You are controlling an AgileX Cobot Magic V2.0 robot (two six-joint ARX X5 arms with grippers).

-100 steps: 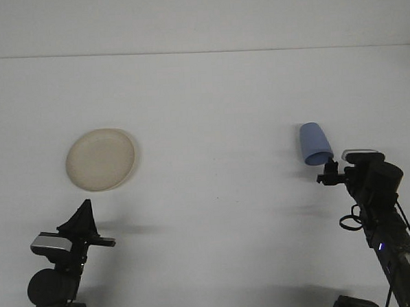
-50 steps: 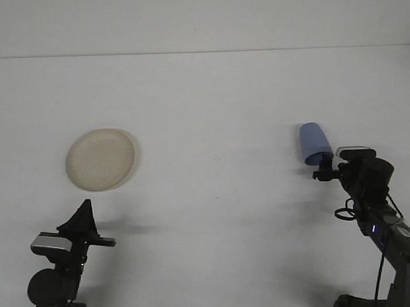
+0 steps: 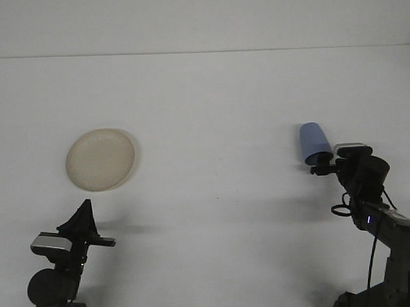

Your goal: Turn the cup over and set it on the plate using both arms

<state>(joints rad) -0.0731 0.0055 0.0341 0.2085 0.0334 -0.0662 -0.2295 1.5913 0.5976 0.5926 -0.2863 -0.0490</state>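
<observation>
in the front view the task looks barely begun: the blue cup [image 3: 314, 143] lies tipped on the white surface [image 3: 216, 111] at the right, its closed end pointing away from the robot and its open mouth toward the right gripper [image 3: 320, 166], and nothing has been lifted, turned or carried. the cream plate [image 3: 100, 159] sits bare on the left side, well apart from the cup. the right gripper is just at the cup's near rim, touching it or just short of it; whether its jaws are spread around the rim or closed cannot be told from this angle, and it does not appear to have hold of the cup. the left gripper [image 3: 82, 219] hangs near the plate's front edge, holding nothing, its jaws drawn together to a point. grasping, flipping upright, handing across and setting the cup on the plate all remain.
</observation>
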